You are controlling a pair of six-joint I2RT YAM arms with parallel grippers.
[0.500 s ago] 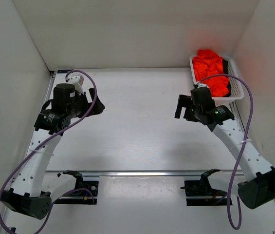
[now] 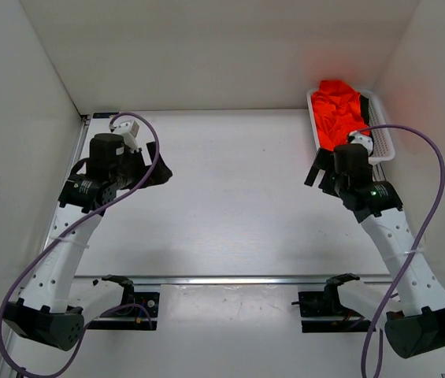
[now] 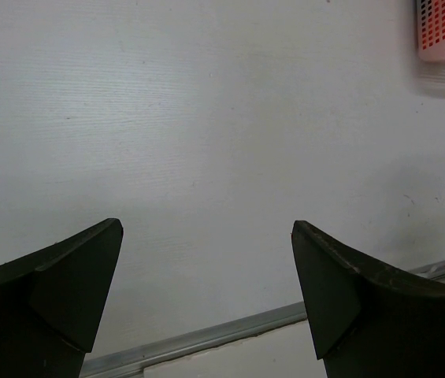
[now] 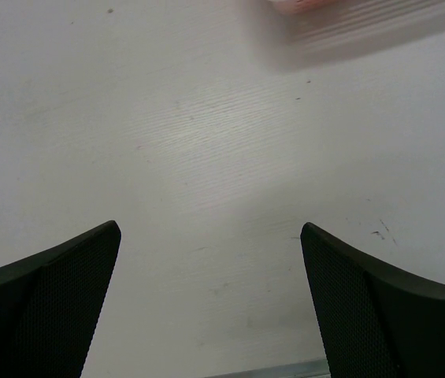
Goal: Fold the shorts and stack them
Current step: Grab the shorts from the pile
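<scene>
Broad white table top with a faint wood grain [image 2: 230, 197], filling most of the top view. On its far right corner, a white perforated plastic basket [image 2: 383, 135], long side running from near to far, a little slanted. Inside the basket, heaped and crumpled, the bright orange-red soft fabric shorts [image 2: 339, 106]; probably more than one piece, but not possible to count. No waistband or cord to make out, and no clear long axis in the heap itself, only that of the basket around it. Just beside the near left end of the basket, above the table, the right gripper [image 2: 320, 175]: jaws spread wide, released, nothing between them, only table surface under them in the right wrist view. Well apart from the basket, over the left side of the table, the left gripper [image 2: 157, 168]: also wide and released, holding nothing. Nearer arm by far: the right one. From its claw, the shorts farther from the bases and a little to the right, behind the basket rim. Likely next need: going up over that rim and down into the heap to pinch one piece. Folding not yet begun, to judge from this; nothing stacked.
</scene>
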